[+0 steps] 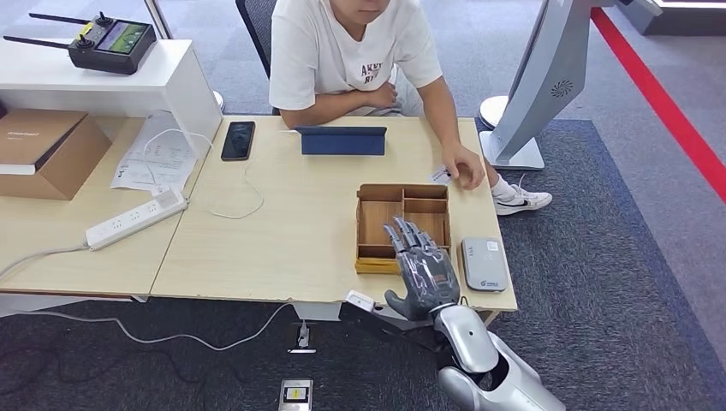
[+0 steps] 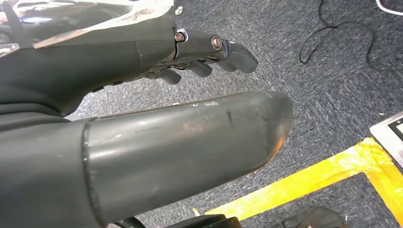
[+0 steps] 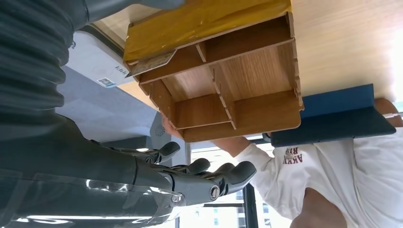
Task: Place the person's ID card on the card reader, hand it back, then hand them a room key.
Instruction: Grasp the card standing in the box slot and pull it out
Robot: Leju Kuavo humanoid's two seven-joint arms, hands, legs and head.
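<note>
ID card [image 1: 442, 175] lies small and pale at the far right edge of the light wooden table [image 1: 282, 240], under the fingertips of the seated person's hand [image 1: 467, 165]. On that table, a wooden compartment tray [image 1: 403, 224] sits near the front right, with the grey card reader [image 1: 483, 264] just beside it on the right. The right hand [image 1: 422, 272] hovers above the tray's front edge, fingers spread and extended, holding nothing. The left hand [image 2: 209, 52] hangs over the carpet, fingers open and extended, empty.
</note>
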